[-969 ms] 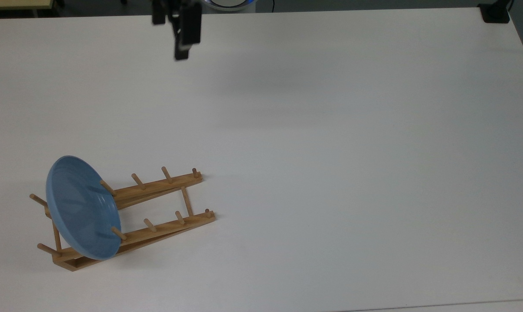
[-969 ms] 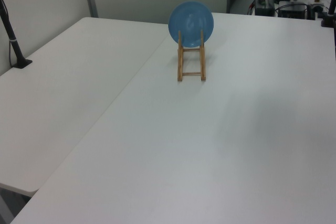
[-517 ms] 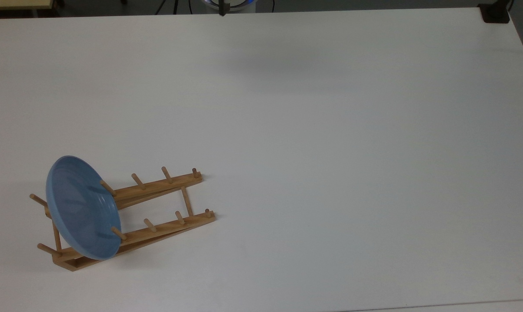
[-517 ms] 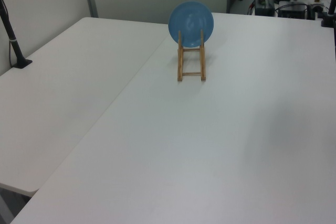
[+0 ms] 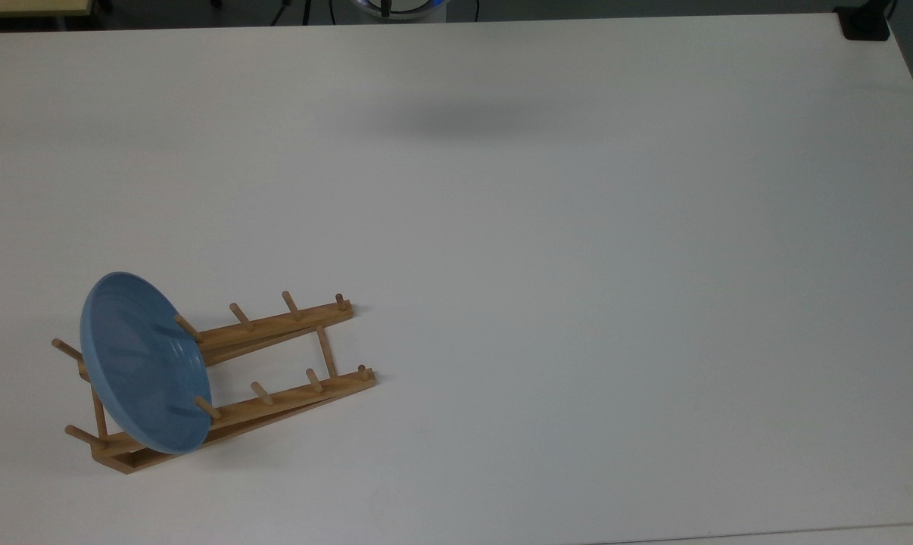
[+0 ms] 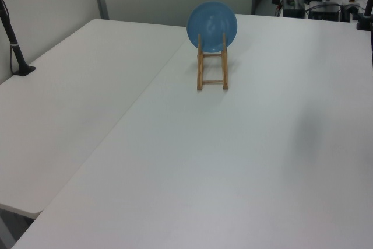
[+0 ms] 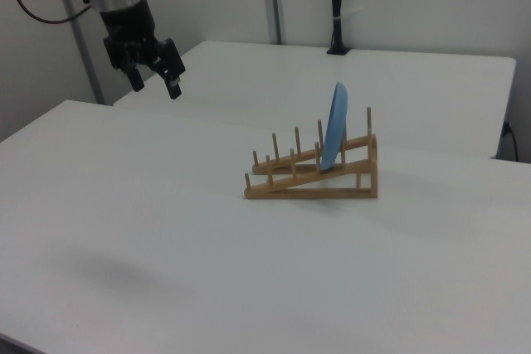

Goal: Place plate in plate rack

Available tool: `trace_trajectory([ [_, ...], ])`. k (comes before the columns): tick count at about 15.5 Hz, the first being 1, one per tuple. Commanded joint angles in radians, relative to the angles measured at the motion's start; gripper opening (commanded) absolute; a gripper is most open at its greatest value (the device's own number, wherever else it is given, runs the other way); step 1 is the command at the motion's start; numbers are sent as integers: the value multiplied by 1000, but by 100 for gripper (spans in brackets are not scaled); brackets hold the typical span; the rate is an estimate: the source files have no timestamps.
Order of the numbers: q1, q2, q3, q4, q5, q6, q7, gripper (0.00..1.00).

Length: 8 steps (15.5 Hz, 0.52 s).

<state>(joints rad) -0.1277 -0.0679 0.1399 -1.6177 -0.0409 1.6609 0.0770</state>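
Plate upright between plate rack pegs at raised end, hand open, empty, well apart

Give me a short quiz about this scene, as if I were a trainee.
1. True or false: the plate lies flat.
2. The gripper is: A) shut on the plate; B) open, in the air away from the plate rack; C) touching the rack.
3. Fill in: the plate stands between pegs at the rack's ___ end (higher or lower).
Key: 1 false; 2 B; 3 higher.
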Motion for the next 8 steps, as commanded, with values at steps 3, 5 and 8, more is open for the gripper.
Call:
trace_trajectory([
  [3,2,-17,-8,-21,29,13,-63,100],
  [5,0,-16,-9,-21,55,13,-63,100],
  [8,0,-15,-10,-19,56,13,-63,100],
])
